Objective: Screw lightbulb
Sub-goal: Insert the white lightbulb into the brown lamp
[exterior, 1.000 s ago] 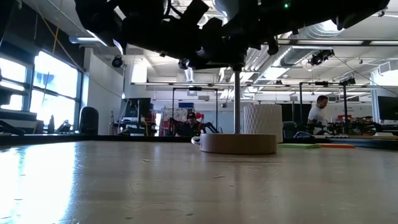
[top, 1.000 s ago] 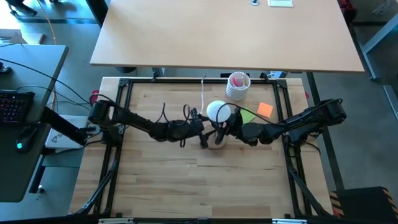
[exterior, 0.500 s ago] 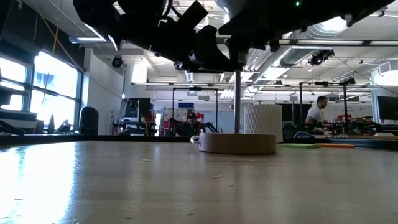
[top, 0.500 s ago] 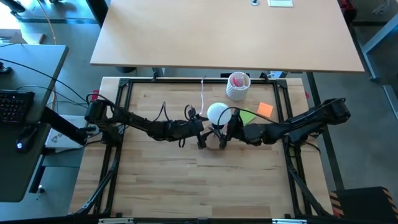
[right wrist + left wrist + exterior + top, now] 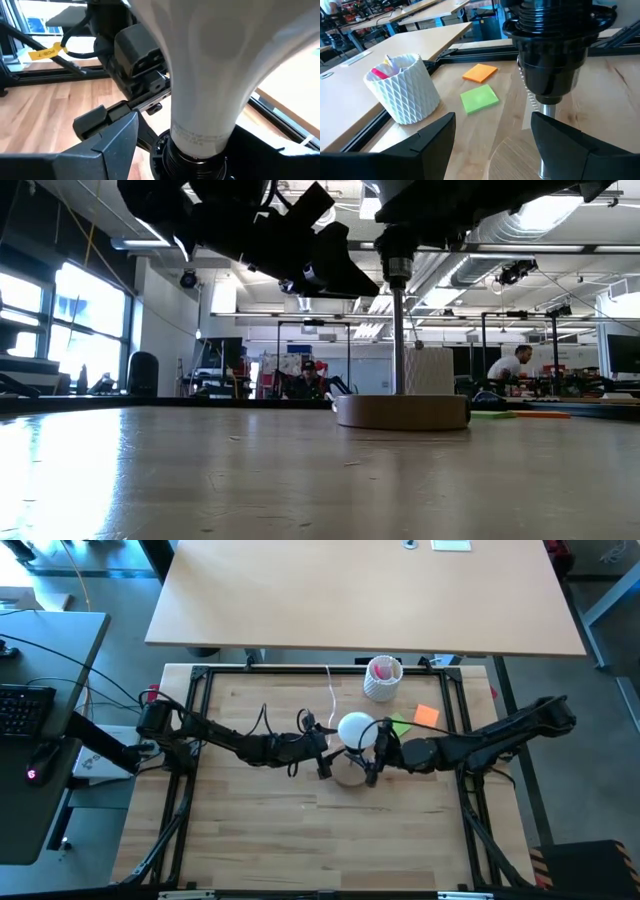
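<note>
Pale wooden planks of the bench [image 5: 250,820] carried the work at their middle, where both arms met. Nearest the right gripper [image 5: 165,145], between its spread fingers, stood the lightbulb [image 5: 215,65], its neck seated in the black socket [image 5: 547,65] atop a thin post rising from the round wooden stand [image 5: 402,411]. The fingers flanked the neck without clamping it. The left gripper [image 5: 492,137] sat just opposite, its fingers also wide apart, just short of the post below the socket and holding nothing. Beyond both grippers lay a green note [image 5: 479,98] and an orange note [image 5: 480,72], then the white lattice cup [image 5: 405,87] with pink contents. The bulb looked light, smooth and fragile; a gentle hold on the tapered neck seemed safer than squeezing the globe, which would likely slip.
</note>
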